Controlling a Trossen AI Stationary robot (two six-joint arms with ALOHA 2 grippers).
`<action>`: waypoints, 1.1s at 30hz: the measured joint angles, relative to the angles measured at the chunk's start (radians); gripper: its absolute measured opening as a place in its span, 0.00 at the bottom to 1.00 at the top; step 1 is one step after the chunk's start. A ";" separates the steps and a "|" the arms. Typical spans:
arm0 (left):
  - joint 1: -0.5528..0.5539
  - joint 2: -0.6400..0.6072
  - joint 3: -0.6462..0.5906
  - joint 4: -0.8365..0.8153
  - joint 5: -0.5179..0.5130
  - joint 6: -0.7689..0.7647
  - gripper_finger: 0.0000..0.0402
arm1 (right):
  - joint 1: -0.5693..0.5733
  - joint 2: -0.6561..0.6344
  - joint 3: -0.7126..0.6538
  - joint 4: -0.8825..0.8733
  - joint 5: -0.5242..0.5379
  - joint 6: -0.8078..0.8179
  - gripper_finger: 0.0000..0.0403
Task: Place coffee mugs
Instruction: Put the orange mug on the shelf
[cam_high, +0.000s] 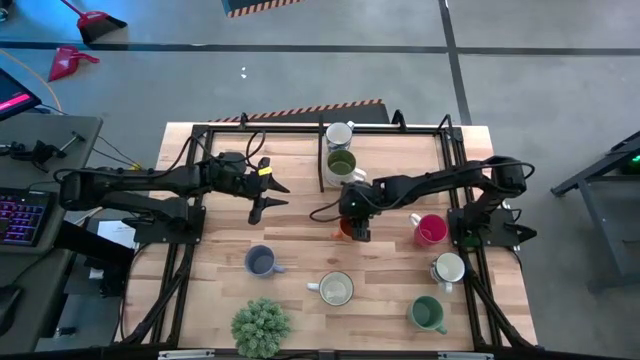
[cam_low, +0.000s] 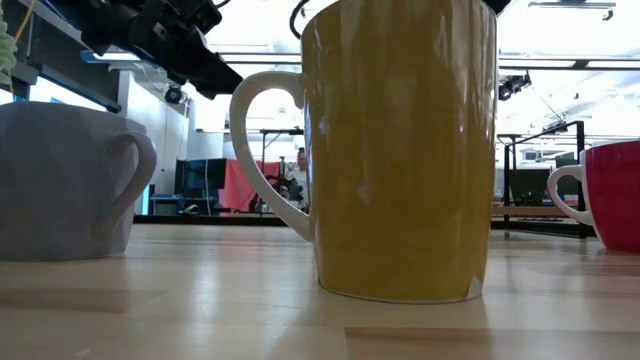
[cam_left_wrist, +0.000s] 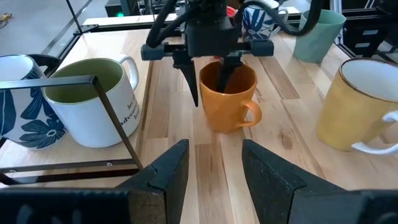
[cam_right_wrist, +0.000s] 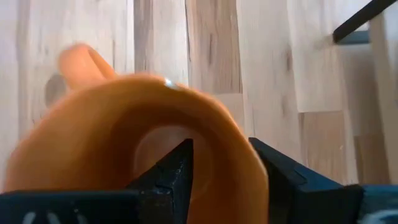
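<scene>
An orange mug (cam_high: 345, 228) (cam_left_wrist: 230, 106) stands upright on the wooden table (cam_high: 300, 235) near its middle. My right gripper (cam_high: 355, 230) (cam_left_wrist: 210, 84) points steeply down over it, open. One finger (cam_left_wrist: 225, 78) is inside the mug and the other (cam_left_wrist: 191, 84) outside its wall, with a gap showing on each side. The mug's rim (cam_right_wrist: 239, 155) fills the space between the fingers in the right wrist view. My left gripper (cam_high: 272, 192) (cam_left_wrist: 214, 168) hovers open to the mug's left, holding nothing.
Other mugs stand around: a blue-patterned white one (cam_high: 339, 133), an olive-lined white one (cam_high: 341, 165), magenta (cam_high: 430, 230), white (cam_high: 448, 268), green (cam_high: 427, 313), mustard-yellow, blue-grey (cam_high: 262, 262). A potted plant (cam_high: 262, 327) stands at the near edge. A black frame (cam_high: 190, 180) rims the table.
</scene>
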 joint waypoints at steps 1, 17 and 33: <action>0.000 0.000 0.000 0.000 0.001 0.000 0.34 | 0.000 0.004 0.000 -0.007 0.000 0.001 0.30; 0.000 0.000 0.000 -0.040 0.001 -0.001 0.34 | 0.002 0.026 0.011 0.055 0.073 0.011 0.01; 0.000 0.000 0.000 -0.079 -0.001 0.000 0.34 | 0.015 -0.145 0.335 -0.361 0.308 0.129 0.00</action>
